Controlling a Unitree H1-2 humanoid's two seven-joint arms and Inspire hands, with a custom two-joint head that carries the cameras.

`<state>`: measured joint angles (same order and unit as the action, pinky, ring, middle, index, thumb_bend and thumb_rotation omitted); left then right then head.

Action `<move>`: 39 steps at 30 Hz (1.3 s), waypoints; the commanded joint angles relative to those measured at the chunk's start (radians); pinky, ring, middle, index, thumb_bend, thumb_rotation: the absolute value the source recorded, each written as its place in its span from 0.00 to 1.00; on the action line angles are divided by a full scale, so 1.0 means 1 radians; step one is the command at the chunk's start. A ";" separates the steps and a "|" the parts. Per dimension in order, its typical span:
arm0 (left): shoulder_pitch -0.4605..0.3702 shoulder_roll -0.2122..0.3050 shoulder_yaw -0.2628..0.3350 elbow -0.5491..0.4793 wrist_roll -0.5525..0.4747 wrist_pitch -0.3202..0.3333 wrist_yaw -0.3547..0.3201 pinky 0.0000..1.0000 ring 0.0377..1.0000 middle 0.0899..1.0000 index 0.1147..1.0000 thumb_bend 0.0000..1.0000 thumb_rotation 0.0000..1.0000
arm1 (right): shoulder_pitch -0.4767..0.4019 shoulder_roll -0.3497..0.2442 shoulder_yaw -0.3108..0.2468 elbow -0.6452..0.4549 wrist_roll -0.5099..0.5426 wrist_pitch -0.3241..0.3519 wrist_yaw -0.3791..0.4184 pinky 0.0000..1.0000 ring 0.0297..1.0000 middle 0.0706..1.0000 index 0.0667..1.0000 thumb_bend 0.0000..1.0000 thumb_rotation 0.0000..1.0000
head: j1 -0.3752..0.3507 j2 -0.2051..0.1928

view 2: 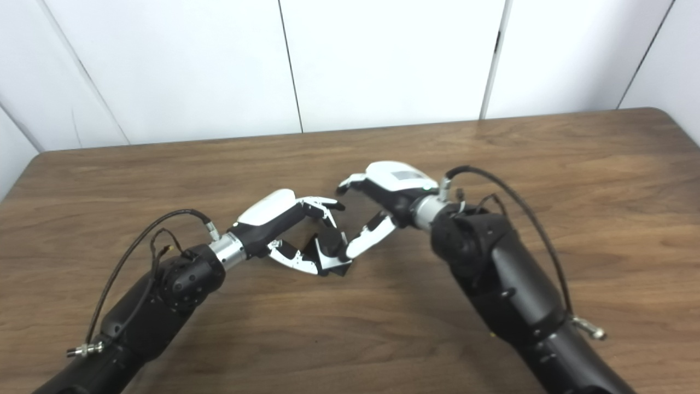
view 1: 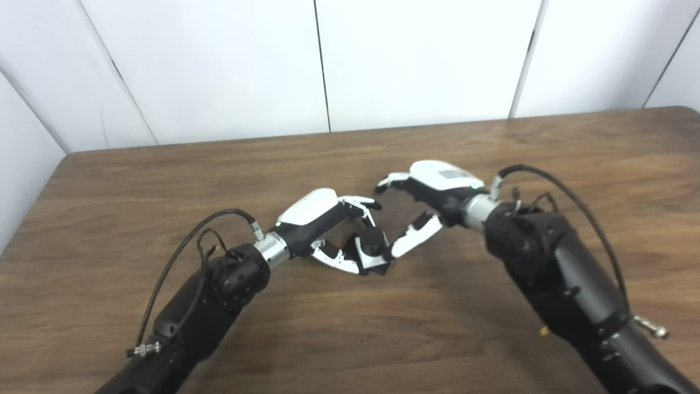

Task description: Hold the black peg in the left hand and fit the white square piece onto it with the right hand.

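Left hand grips the black peg. Right hand, just right of the peg, looks empty, fingers apart. White piece on the peg, so I guess drawing the right hand away comes next.

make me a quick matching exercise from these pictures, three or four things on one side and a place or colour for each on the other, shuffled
Things:
1. left hand
2. right hand
3. black peg
4. table

Descriptions:
A. brown wood grain
B. dark piece between the two hands
C. on the arm entering from the picture's right
D. on the arm entering from the picture's left, fingers around the dark piece

Pairs: 1-D, 2-C, 3-B, 4-A
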<state>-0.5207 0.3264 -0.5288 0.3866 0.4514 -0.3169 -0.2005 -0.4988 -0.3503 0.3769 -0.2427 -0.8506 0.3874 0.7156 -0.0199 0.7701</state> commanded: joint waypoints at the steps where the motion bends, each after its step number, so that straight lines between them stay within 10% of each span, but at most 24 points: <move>1: 0.064 0.017 -0.054 0.062 0.073 0.066 -0.090 0.79 0.86 0.85 0.42 0.52 0.07 | -0.061 -0.029 -0.030 -0.050 0.012 0.007 0.014 0.74 0.87 0.91 0.88 0.99 0.44 | 0.000 0.001; 16: 0.060 0.022 -0.051 0.069 0.071 0.061 -0.089 0.77 0.85 0.85 0.42 0.52 0.07 | -0.094 -0.179 -0.148 -0.067 0.103 0.075 0.079 0.65 0.86 0.93 0.88 0.97 0.26 | -0.001 -0.003; 27: 0.062 0.021 -0.035 0.090 0.058 0.056 -0.067 0.71 0.86 0.87 0.43 0.52 0.08 | 0.094 -0.029 -0.303 -0.124 0.125 0.033 -0.294 0.65 0.80 0.84 0.80 0.71 0.22 | -0.002 -0.014; 31: 0.071 0.025 -0.024 0.086 0.040 0.071 -0.079 0.69 0.88 0.92 0.68 0.86 0.25 | 0.193 0.052 -0.330 -0.125 0.167 -0.006 -0.425 0.67 0.81 0.83 0.78 0.66 0.22 | 0.000 -0.019; 39: 0.145 0.033 0.030 -0.038 0.027 0.184 -0.073 0.82 0.98 1.00 1.00 1.00 0.39 | 0.317 0.124 -0.360 -0.150 0.235 -0.060 -0.559 0.69 0.79 0.80 0.74 0.66 0.24 | 0.003 -0.023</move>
<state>-0.4579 0.3243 -0.4805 0.3056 0.4522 -0.2338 -0.1932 -0.1633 -0.2427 0.0218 -0.3452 -0.6335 0.3751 0.1964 -0.0169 0.7470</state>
